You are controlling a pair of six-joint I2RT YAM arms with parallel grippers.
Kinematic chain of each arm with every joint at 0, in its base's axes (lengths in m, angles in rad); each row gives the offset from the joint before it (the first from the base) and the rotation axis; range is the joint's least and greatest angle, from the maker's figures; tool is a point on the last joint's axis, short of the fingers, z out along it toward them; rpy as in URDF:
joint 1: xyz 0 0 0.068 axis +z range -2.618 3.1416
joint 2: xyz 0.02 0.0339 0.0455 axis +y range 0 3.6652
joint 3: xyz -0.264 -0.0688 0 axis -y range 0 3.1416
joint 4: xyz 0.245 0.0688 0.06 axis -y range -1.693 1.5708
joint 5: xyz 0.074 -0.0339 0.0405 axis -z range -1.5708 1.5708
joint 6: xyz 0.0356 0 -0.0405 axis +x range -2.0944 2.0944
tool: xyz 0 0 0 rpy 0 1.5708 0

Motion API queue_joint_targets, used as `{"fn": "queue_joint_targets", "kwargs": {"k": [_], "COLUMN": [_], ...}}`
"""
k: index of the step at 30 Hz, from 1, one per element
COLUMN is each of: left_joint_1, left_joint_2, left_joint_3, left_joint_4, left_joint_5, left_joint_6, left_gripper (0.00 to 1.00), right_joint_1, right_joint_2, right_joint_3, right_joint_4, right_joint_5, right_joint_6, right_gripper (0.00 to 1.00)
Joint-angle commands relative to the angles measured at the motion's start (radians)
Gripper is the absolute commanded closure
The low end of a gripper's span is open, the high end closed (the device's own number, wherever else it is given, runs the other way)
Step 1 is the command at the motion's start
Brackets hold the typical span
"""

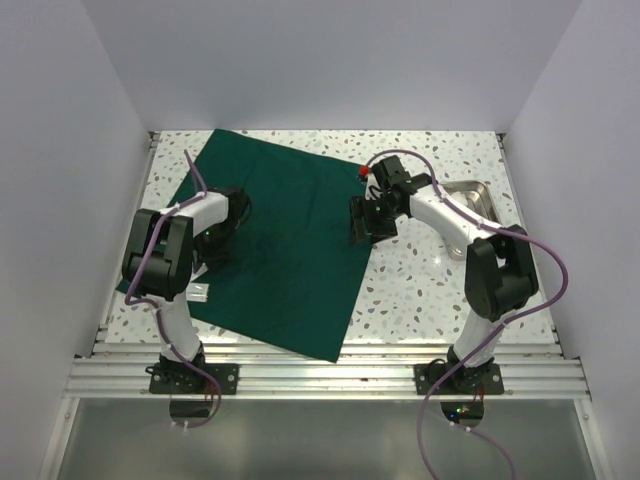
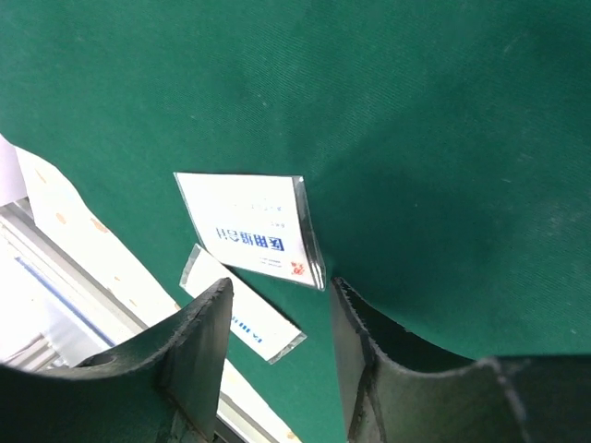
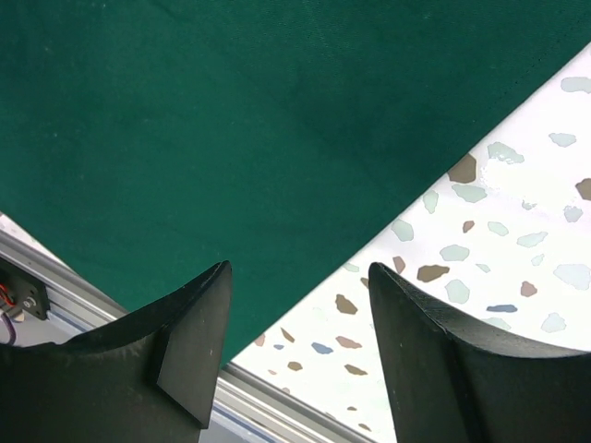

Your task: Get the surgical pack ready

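Note:
The surgical pack's dark green cloth [image 1: 290, 250] lies spread flat on the table. Two small white suture needle packets [image 2: 249, 226] lie on its near left part, one partly over the other [image 2: 242, 318]. My left gripper [image 1: 208, 262] hovers open just short of them, and its fingers [image 2: 205, 341] hold nothing. My right gripper [image 1: 358, 236] stands open over the cloth's right edge [image 3: 369, 249], with bare table between its fingertips. The steel tray [image 1: 478, 190] sits at the back right, partly hidden by the right arm. No instruments show.
The speckled tabletop [image 1: 420, 280] lies bare to the right of the cloth. An aluminium rail [image 1: 330, 375] runs along the near edge. White walls close in the left, back and right sides.

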Motion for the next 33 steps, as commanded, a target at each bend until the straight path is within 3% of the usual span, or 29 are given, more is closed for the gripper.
{"fn": "queue_joint_targets", "kwargs": {"k": [1, 9, 16, 21, 27, 33], "left_joint_1": [-0.001, 0.010, 0.031, 0.030, 0.019, -0.047], "left_joint_2": [0.024, 0.052, 0.051, 0.031, -0.032, -0.087], "left_joint_3": [0.018, 0.030, 0.045, 0.082, 0.145, 0.228], "left_joint_4": [0.020, 0.043, 0.059, 0.027, -0.025, -0.035], "left_joint_5": [-0.022, -0.035, -0.013, 0.015, 0.067, 0.205], "left_joint_6": [-0.016, 0.010, 0.049, 0.055, 0.053, 0.115], "left_gripper": [0.52, 0.59, 0.86, 1.00, 1.00, 1.00], "right_joint_1": [0.000, 0.000, 0.000, 0.000, 0.001, 0.001], "right_joint_2": [-0.010, -0.014, -0.016, -0.011, 0.006, 0.056], "right_joint_3": [-0.005, -0.016, -0.013, -0.011, 0.015, 0.059], "right_joint_4": [0.023, 0.033, 0.031, 0.036, 0.036, 0.059], "right_joint_5": [-0.027, -0.033, -0.030, -0.036, -0.056, -0.144], "right_joint_6": [-0.008, -0.009, -0.012, -0.009, -0.006, 0.032], "right_gripper": [0.36, 0.36, 0.36, 0.36, 0.36, 0.35]}}
